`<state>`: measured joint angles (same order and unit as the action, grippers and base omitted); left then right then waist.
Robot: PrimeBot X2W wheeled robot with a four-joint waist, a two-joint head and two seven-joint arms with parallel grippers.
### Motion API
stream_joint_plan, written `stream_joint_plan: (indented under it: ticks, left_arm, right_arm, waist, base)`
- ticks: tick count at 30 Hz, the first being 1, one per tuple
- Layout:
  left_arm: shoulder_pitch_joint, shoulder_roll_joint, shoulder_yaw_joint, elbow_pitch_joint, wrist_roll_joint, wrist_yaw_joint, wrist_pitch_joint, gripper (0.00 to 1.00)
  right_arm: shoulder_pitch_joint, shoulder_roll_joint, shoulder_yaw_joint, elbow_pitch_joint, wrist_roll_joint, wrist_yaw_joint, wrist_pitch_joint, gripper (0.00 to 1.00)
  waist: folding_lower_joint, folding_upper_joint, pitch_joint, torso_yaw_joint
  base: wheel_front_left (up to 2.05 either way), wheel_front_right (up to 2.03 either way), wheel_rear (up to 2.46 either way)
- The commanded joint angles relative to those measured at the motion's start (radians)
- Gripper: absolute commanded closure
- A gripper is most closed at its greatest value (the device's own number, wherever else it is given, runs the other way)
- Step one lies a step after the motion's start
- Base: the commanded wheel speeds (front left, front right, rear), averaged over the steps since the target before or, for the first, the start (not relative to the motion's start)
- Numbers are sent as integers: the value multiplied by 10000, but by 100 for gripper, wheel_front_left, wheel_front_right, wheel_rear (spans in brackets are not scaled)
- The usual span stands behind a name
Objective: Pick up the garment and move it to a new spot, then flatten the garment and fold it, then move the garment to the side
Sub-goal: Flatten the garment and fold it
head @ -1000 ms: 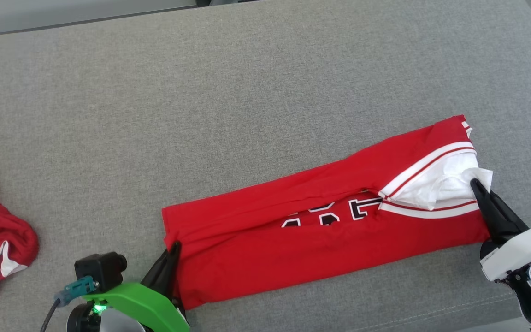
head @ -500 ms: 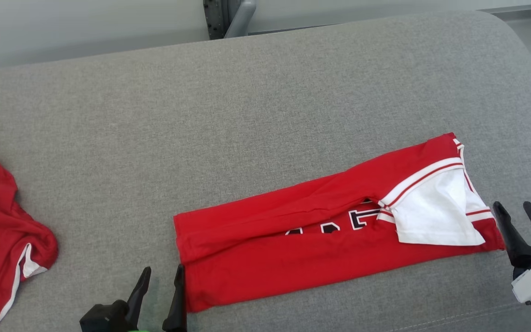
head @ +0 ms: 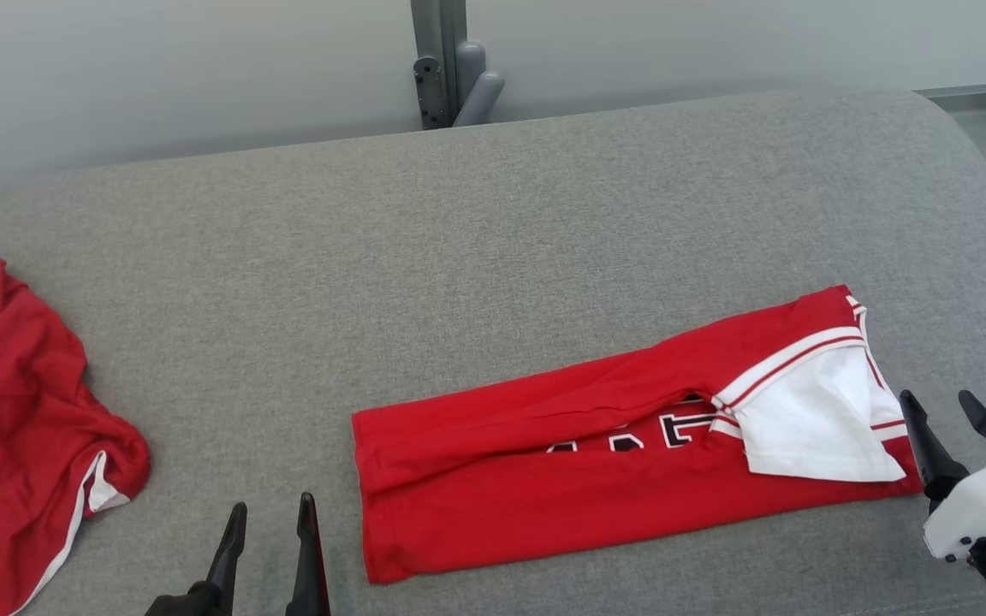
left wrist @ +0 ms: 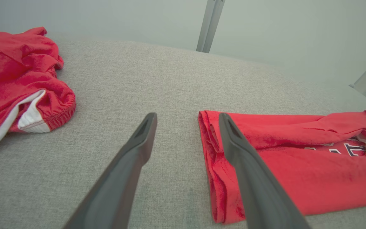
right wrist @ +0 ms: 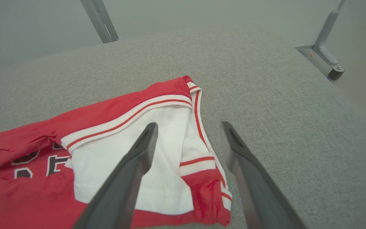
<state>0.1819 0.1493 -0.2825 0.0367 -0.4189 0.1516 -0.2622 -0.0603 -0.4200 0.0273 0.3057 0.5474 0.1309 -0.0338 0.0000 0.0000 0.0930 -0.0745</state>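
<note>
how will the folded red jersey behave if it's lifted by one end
The folded red jersey would probably droop and unfold: it is thin, creased cloth. Its white flap lies loose on top, so it would likely flop open. Pushed, it may bunch rather than slide on the textured grey cushion.

The black-and-white lettering on the folded garment was largely covered by the red cloth folded over it and could not be read. In the left wrist view the garment was cut off by the right edge, and in the right wrist view by the left and bottom edges. A second red cloth was cropped at the left and bottom of the head view. There the left gripper was cut off by the bottom edge, and the right gripper by the lower right corner.
</note>
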Motion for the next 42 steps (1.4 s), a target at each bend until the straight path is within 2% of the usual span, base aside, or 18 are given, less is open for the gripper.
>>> stream_joint_plan:
  ticks: [1, 8, 14, 24, 32, 33, 34, 35, 38, 42]
  left_arm:
    - [109, -97, 137, 18, 174, -123, -30, 0]
    - [-186, -631, 667, 135, 795, -824, -31, 0]
    - [-487, -881, 912, 246, 1018, -1131, -30, 0]
    - [-831, -974, 1087, 304, 1136, -1311, -31, 0]
    - [-1041, -982, 749, 297, 821, -1127, -31, 0]
    - [-1067, -983, 722, 314, 794, -1105, -31, 0]
    - [-1096, -983, 706, 330, 768, -1092, -31, 0]
    - [-1124, -982, 702, 351, 747, -1076, -31, 0]
    - [-1154, -981, 687, 398, 700, -1036, -31, 0]
    - [-1093, -980, 652, 462, 659, -1023, -31, 0]
  right_arm:
    - [-211, 12, 13, 82, -105, -3, 78, 0]
    - [-1062, -94, 158, 969, -644, -3, 631, 0]
    - [-1804, -44, 540, 2104, -969, -3, 898, 0]
    - [-2541, -269, 1095, 3518, -942, -8, 844, 0]
    - [-2874, -328, 1792, 4146, -191, -17, 1334, 0]
    - [-2872, -309, 1903, 4130, -5, -10, 1412, 36]
    - [-2868, -298, 1992, 4073, 239, -10, 1440, 97]
    - [-2871, -276, 2071, 4031, 492, -10, 1487, 100]
    - [-2861, -439, 2250, 3893, 1120, -11, 1552, 100]
    - [-2824, -926, 2153, 3794, 1888, -22, 1413, 100]
  waist:
    - [0, 0, -30, 152]
    - [0, 0, 406, 473]
    - [0, 0, 911, 663]
    - [0, 0, 1410, 842]
    - [0, 0, 1720, 846]
    - [0, 0, 1739, 850]
    - [0, 0, 1750, 851]
    - [0, 0, 1752, 847]
    - [0, 0, 1720, 813]
    - [0, 0, 1573, 748]
  base:
    - [0, 0, 0]
    - [0, 0, 0]
    - [0, 0, 0]
    - [0, 0, 0]
    - [0, 0, 0]
    - [0, 0, 0]
    - [0, 0, 0]
    - [0, 0, 0]
    - [0, 0, 0]
    - [0, 0, 0]
